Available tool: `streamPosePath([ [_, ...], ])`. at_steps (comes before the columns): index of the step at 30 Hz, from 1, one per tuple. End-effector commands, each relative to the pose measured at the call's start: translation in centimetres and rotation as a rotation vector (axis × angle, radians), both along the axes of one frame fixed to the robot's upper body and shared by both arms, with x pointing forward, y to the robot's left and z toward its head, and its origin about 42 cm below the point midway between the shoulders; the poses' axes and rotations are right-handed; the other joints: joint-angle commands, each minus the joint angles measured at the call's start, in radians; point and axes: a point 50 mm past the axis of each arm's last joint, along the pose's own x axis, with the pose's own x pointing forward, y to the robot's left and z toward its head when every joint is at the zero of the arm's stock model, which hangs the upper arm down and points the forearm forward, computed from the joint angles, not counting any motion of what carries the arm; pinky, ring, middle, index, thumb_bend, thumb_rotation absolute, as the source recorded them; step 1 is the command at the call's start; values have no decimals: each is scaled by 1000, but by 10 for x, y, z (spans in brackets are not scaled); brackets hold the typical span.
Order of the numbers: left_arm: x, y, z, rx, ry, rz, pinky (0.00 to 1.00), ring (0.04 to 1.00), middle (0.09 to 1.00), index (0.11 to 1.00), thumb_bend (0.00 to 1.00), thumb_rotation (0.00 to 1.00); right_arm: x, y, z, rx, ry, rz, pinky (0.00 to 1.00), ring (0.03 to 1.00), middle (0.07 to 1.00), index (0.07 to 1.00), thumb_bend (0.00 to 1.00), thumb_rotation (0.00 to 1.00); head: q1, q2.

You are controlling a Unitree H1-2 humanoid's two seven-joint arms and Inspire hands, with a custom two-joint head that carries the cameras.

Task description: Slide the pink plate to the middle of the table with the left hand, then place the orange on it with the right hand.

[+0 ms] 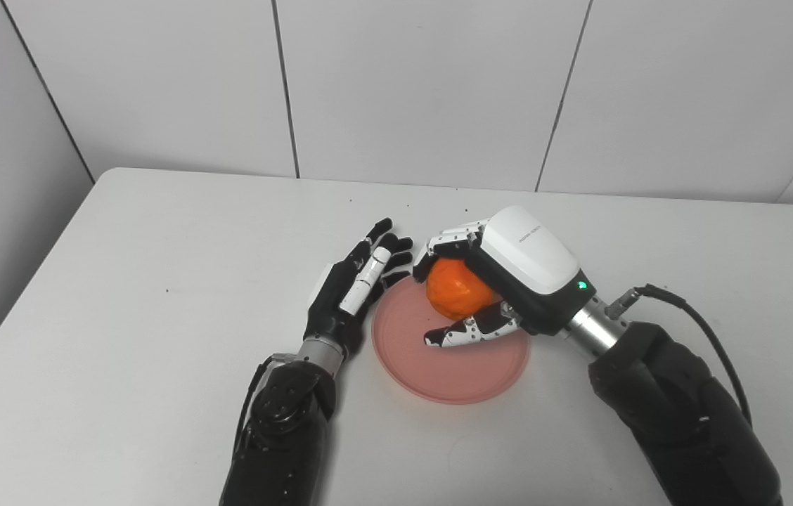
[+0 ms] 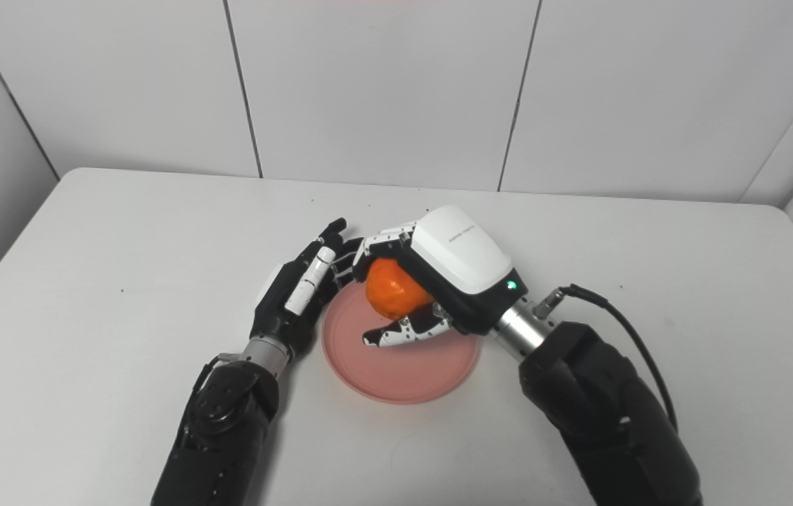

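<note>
Orange (image 1: 454, 288) in right hand (image 1: 509, 274) over pink plate (image 1: 453, 372), left hand (image 1: 358, 281) flat alongside

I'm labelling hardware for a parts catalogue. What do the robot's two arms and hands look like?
Both arms are glossy black with silver wrist cuffs. The left hand is black with a white finger segment. The right hand has a white back shell with small grey lettering, a green light, white-and-black fingers, and a black cable at the wrist.

— What stands behind the white table (image 1: 157, 295)?
— A wall of pale panels (image 1: 410, 84), split by thin dark seams, right at the table's far edge.
— Anything on the table itself?
— A few tiny dark specks (image 1: 465, 209) near that far edge.
</note>
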Motion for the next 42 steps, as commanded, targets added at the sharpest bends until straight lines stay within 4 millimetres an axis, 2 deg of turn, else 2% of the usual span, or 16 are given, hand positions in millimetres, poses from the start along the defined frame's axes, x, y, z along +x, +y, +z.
streamPosePath([
  [1, 3, -2, 16, -25, -55, -19, 765, 825, 819, 912, 740, 690, 1, 5, 10, 16, -33, 4, 302, 375, 501, 492, 484, 167, -15, -2],
  [5, 4, 3, 16, -27, -53, -14, 789, 841, 823, 912, 725, 690, 4, 9, 4, 13, -15, 3, 293, 365, 487, 491, 484, 169, -59, -5],
  [9, 3, 9, 18, -28, -55, -7, 771, 835, 817, 904, 743, 700, 7, 13, 0, 8, -8, 1, 280, 352, 473, 490, 484, 170, -81, -6],
  [13, 3, 12, 19, -16, -59, -8, 751, 832, 815, 908, 757, 704, 8, 14, -2, 2, -9, -9, 277, 347, 472, 490, 483, 171, -80, -3],
  [21, 2, 13, 19, -22, -49, -5, 771, 826, 803, 905, 765, 699, 9, 12, -4, -4, -5, -14, 278, 343, 462, 487, 483, 171, -79, 3],
  [27, 2, 11, 18, -10, -53, -10, 772, 827, 800, 909, 740, 710, 11, 9, -7, 3, -1, -13, 271, 334, 450, 486, 484, 170, -70, 4],
  [36, 2, 8, 18, -8, -58, -16, 771, 828, 805, 912, 730, 718, 11, 6, -7, -12, 4, -26, 280, 346, 462, 487, 484, 170, -55, 8],
  [42, 1, 7, 19, -7, -54, -17, 760, 820, 807, 911, 743, 716, 15, 2, -15, -19, 20, -47, 301, 367, 479, 489, 485, 170, -52, 12],
])
